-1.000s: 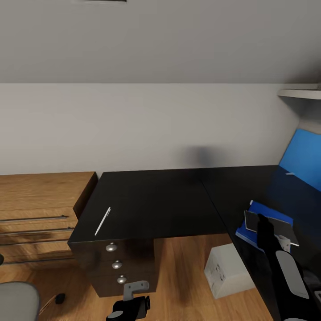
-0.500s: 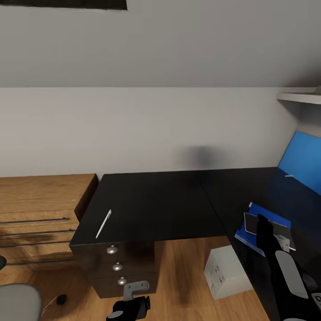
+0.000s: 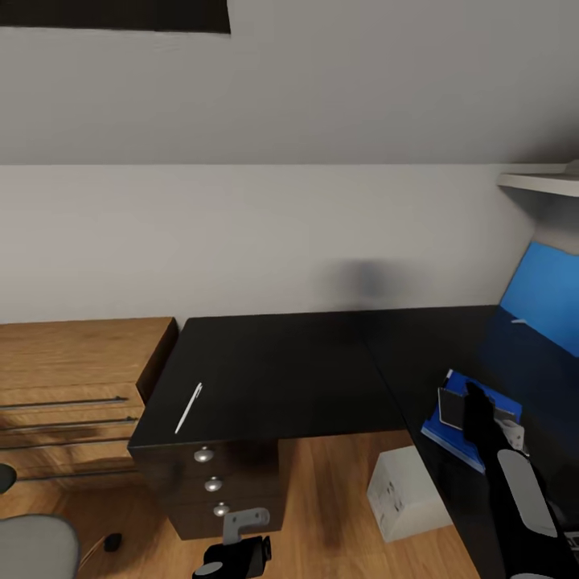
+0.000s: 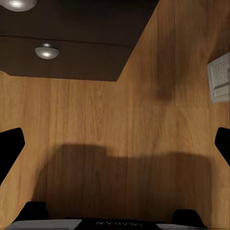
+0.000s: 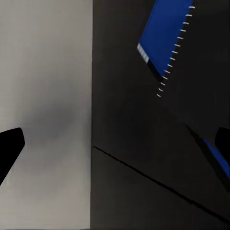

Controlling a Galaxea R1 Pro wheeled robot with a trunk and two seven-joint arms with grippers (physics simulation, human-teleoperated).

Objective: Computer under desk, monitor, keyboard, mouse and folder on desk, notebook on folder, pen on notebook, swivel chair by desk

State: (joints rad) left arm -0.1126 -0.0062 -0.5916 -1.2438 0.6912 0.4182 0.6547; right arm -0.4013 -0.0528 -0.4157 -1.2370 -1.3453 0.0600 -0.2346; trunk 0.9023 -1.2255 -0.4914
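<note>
Head view: pen [image 3: 188,408] alone on the desk [image 3: 289,370].
Notebook [image 3: 482,412] sits on folder [image 3: 450,430]; both grippers' jaws spread wide, empty.

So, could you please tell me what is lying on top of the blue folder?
The dark notebook lies flat on the folder, blue showing around its edges. The right arm covers part of both, so anything lying there cannot be seen.
</note>
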